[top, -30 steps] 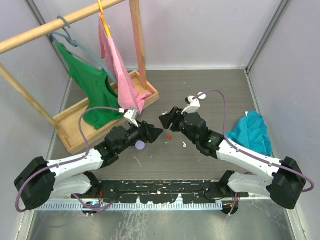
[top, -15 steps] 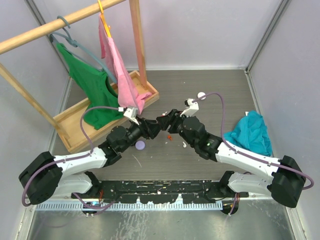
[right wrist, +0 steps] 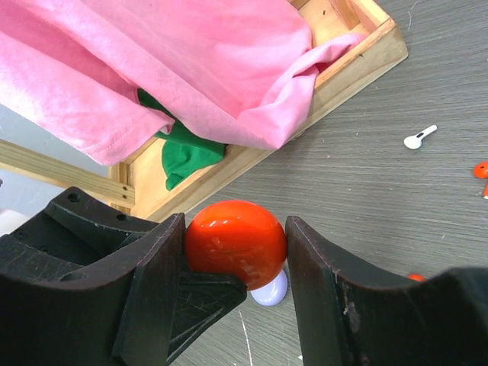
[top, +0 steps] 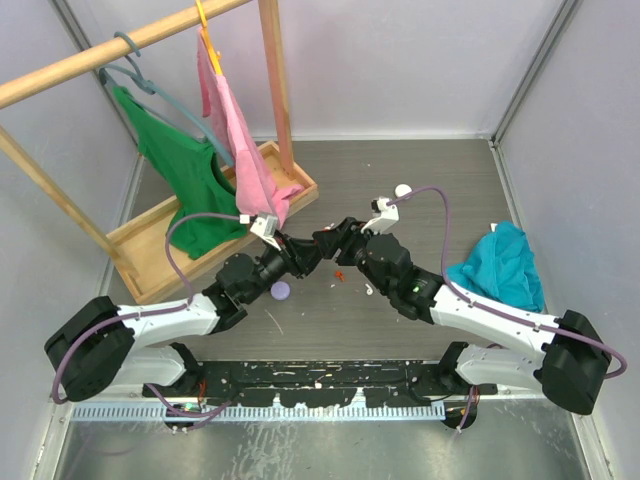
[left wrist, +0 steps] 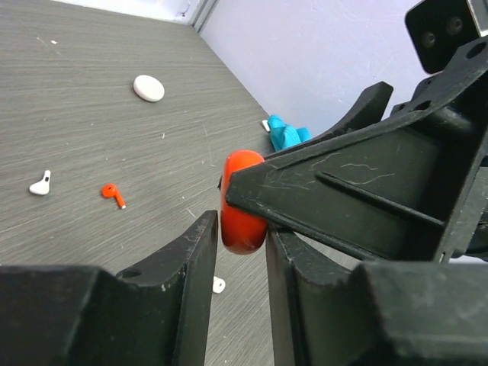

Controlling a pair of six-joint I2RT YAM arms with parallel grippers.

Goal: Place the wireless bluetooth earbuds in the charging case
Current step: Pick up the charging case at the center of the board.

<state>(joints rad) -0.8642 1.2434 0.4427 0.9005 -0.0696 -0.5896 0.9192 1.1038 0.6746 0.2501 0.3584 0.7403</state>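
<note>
A red round charging case [right wrist: 236, 238] hangs above the table between both grippers. My right gripper [right wrist: 236, 229] is shut on it across its width. My left gripper [left wrist: 236, 229] has its fingers [left wrist: 194, 259] pressed against the two flat faces of the charging case [left wrist: 242, 202] from the side. In the top view the two grippers meet tip to tip, left gripper [top: 314, 253] against right gripper [top: 328, 243], hiding the case. On the table lie a red earbud [left wrist: 113, 194], a white earbud [left wrist: 40, 184] and another white earbud [left wrist: 218, 285].
A lilac round case [top: 281, 291] lies just under the left arm. A white round case [top: 403, 190] sits farther back. A wooden rack base [top: 150, 270] with green and pink garments [top: 235, 150] stands at the left. Teal cloth [top: 497, 265] lies at the right.
The two arms have come together at the middle. My left gripper has slid its fingers over the red case and narrowed onto it. The right gripper's hold is unchanged.
</note>
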